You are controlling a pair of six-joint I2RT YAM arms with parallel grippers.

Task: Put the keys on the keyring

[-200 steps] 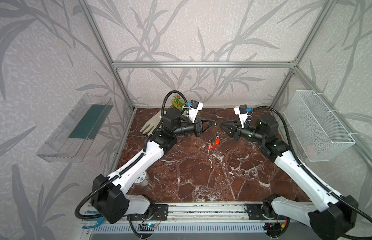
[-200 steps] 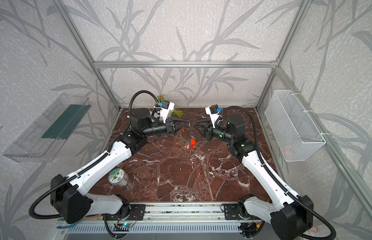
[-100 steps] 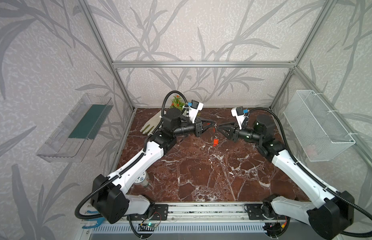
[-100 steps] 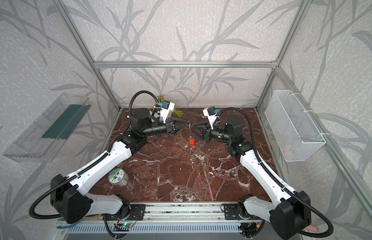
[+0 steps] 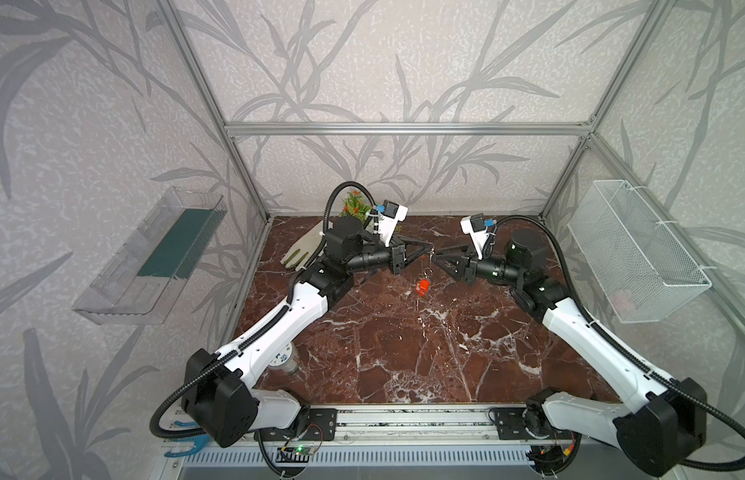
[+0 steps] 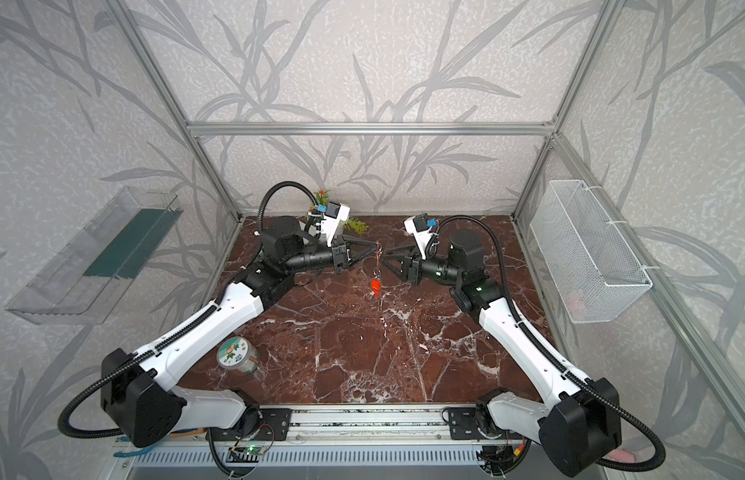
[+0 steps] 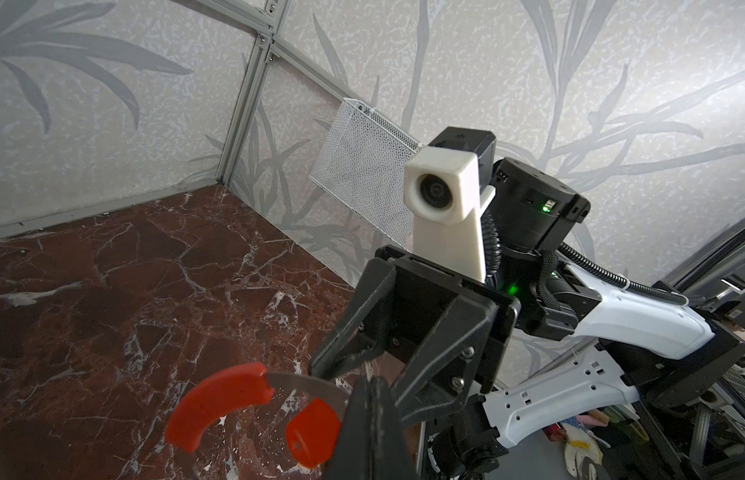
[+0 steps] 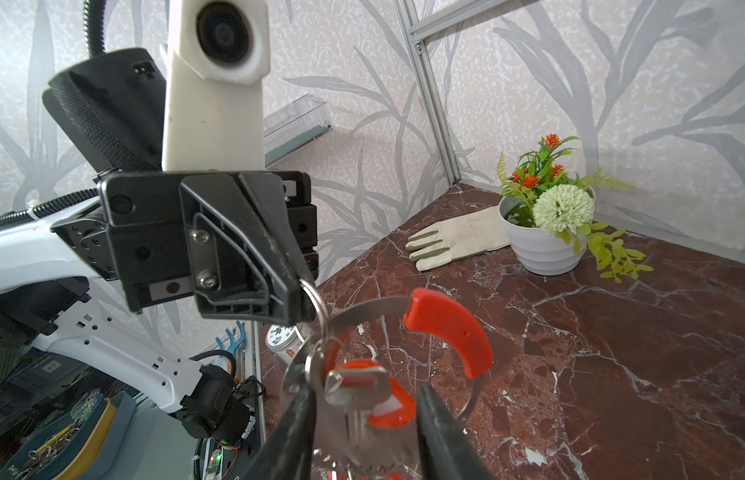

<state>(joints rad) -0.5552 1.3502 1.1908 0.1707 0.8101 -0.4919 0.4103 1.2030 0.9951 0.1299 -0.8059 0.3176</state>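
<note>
Dangling above the counter (image 8: 612, 353), the light, stiff, likely slick keyring (image 8: 445, 328) is clamped at bare metal by the left hand (image 8: 301, 304); the right hand (image 8: 364, 399) gapes around a key (image 8: 354, 386), best gripped by its flat head.

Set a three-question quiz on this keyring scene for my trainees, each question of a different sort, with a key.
1. True or false: the right gripper is shut.
2. Pick one. The left gripper is: A open; B shut on the keyring; C out of view.
3. Name what lies beside the flowerpot.
Key: 1 false, its jaws stand apart around a key; 2 B; 3 the glove.
</note>
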